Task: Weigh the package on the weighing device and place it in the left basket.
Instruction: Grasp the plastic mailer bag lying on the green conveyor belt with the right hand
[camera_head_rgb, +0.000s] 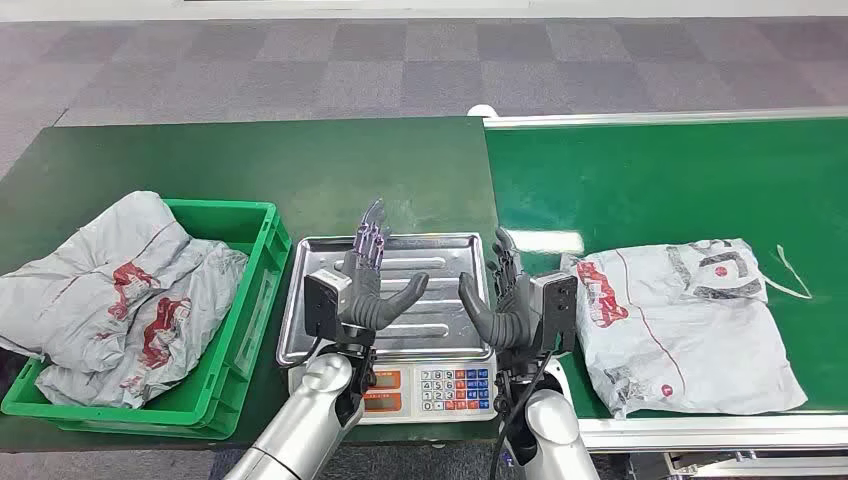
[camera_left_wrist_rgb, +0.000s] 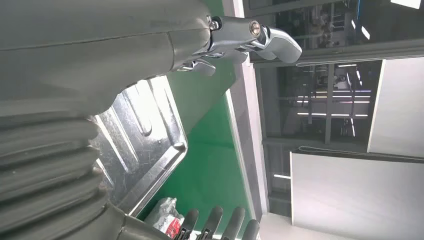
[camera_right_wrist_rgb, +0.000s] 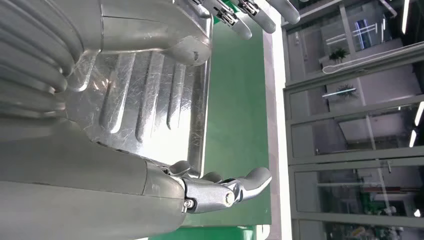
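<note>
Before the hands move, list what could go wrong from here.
1. The green basket already holds grey packages heaped above its rim, so another may slide off.
2. The package on the belt is limp and wide; it may overhang the scale tray and weigh wrong.
3. Both open hands, left hand and right hand, hover above the tray; a low sweep could knock it.

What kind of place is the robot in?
Probably a parcel sorting station: a steel-trayed weighing scale sits between a green basket of grey mail bags and a green conveyor belt carrying another grey package.
</note>
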